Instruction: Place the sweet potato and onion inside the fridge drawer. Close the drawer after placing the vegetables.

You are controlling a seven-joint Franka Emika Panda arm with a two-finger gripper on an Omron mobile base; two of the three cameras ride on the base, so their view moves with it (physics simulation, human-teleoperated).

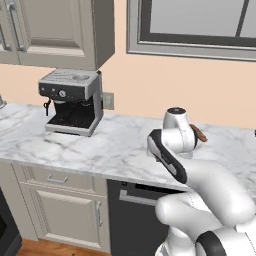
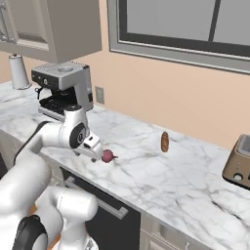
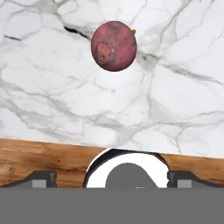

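The onion [image 3: 113, 46] is lying on the marble counter [image 2: 161, 178], near its front edge, round and reddish-purple with a rough paler patch on one side. In the right base view it [image 2: 108, 156] is sitting just beside the tip of the hand, partly covered by it. The sweet potato [image 2: 165, 141] is resting farther back on the same counter, well apart from the onion and nearer the wall; in the left base view only its brown end [image 1: 199, 133] is showing past the arm's white wrist.

The gripper [image 3: 111, 176] is hanging over the counter's front edge with its jaws spread wide and nothing between them; only the very tips of the two dark fingers [image 3: 41, 178] are peeking up at the bottom of the hand view, so their shape is hard to make out. Below the marble edge in that view a strip of wooden floor [image 3: 39, 159] is showing.

A coffee machine [image 1: 71, 101] is standing at the back of the counter under a wall cabinet [image 1: 55, 30]. A toaster [image 2: 239, 163] is being cut off by the right edge of the right base view. A window [image 2: 178, 29] is sitting above the counter, cropped at the top.
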